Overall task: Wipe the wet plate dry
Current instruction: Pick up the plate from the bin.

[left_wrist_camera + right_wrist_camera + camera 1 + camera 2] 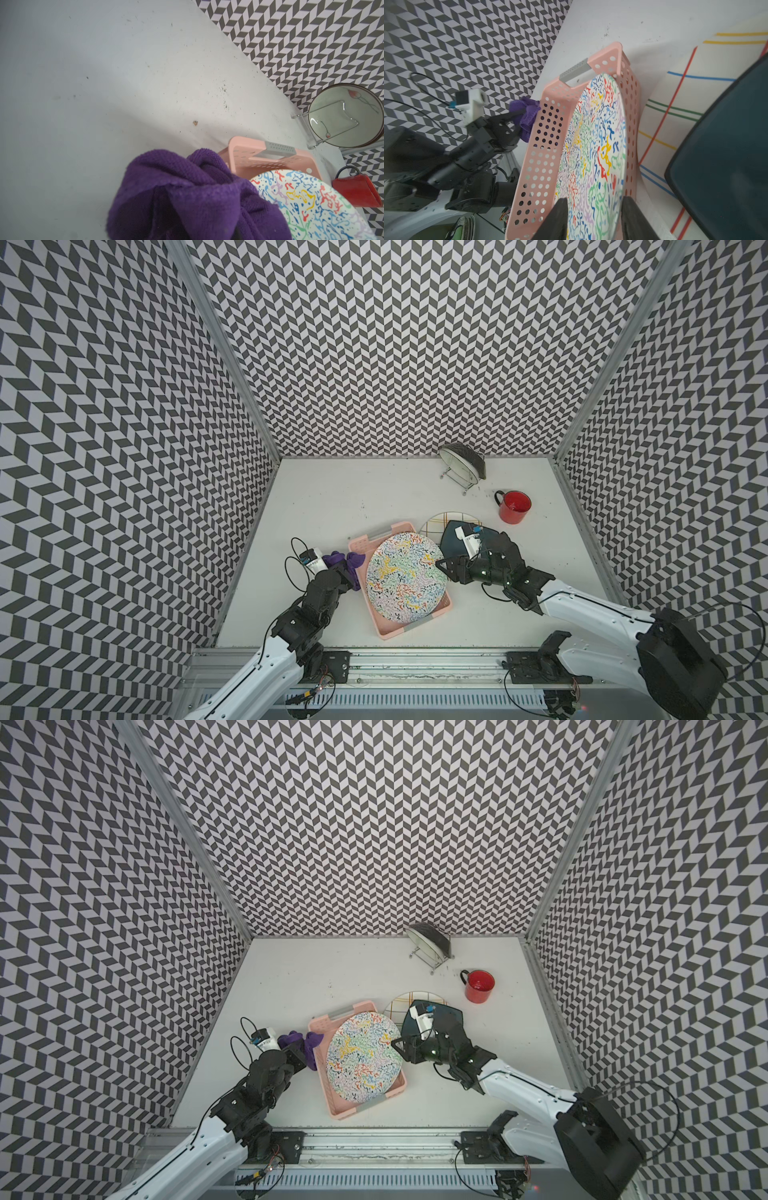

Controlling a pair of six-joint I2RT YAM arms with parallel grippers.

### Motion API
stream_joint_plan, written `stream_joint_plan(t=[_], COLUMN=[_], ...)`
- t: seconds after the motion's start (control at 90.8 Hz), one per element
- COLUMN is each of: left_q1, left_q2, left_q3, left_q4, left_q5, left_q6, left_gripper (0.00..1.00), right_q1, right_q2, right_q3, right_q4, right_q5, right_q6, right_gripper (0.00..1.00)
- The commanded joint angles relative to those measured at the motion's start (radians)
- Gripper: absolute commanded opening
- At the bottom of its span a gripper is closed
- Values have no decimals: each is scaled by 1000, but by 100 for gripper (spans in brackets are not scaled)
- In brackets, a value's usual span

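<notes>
You can see the big round plate with bright squiggles (pixel 407 576) lying tilted in the pink plastic basket full of holes (pixel 390 632). The basket sits near the middle of the white table (pixel 332 497), closer to the front edge.

Your right gripper (pixel 593 207) has its jaws part way apart, with the plate's rim between them. In the right wrist view the fingers (pixel 560 212) are cut off, so you cannot tell if they touch the plate.

Your left gripper (pixel 345 572) is closed on the bunched purple cloth (pixel 347 562), just beside the basket's left wall. In the left wrist view the cloth hides the jaws.

Behind the right arm, a dark blue-green square plate (pixel 451 543) covers most of a round white plate with coloured lines (pixel 434 522). A red metal mug (pixel 514 508) stands nearer the right edge. A bowl in a thin wire rack (pixel 461 462) is at the back edge.
</notes>
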Motion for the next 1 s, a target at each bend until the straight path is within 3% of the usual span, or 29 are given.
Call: stream_joint_plan(t=[0.0,0.154,0.275,0.386,0.661,0.826,0.914,0.991], left_q1=[6,5,4,3,3,3,3,3], left_q2=[-2,-7,-5,-7,-62,-189,-179,-109], left_q3=[-50,-72,-70,-67,23,226,348,444], left_q4=[155,186,201,214,109,-33,-19,17], left_q5=[102,123,139,146,116,58,146,330], left_q6=[-27,-38,-30,-28,29,179,290,357], left_gripper=[0,0,0,0,0,0,0,0], right_q1=[21,54,95,117,123,120,120,120], right_q2=[16,20,57,138,188,119,57,-6], right_q3=[32,47,73,101,143,196,218,221], right_q4=[144,184,157,150,132,105,103,123], right_q5=[-84,-105,-32,1,83,119,132,138], right_q6=[33,71,61,58,62,65,77,101], right_gripper=[41,40,45,43,0,0,0,0])
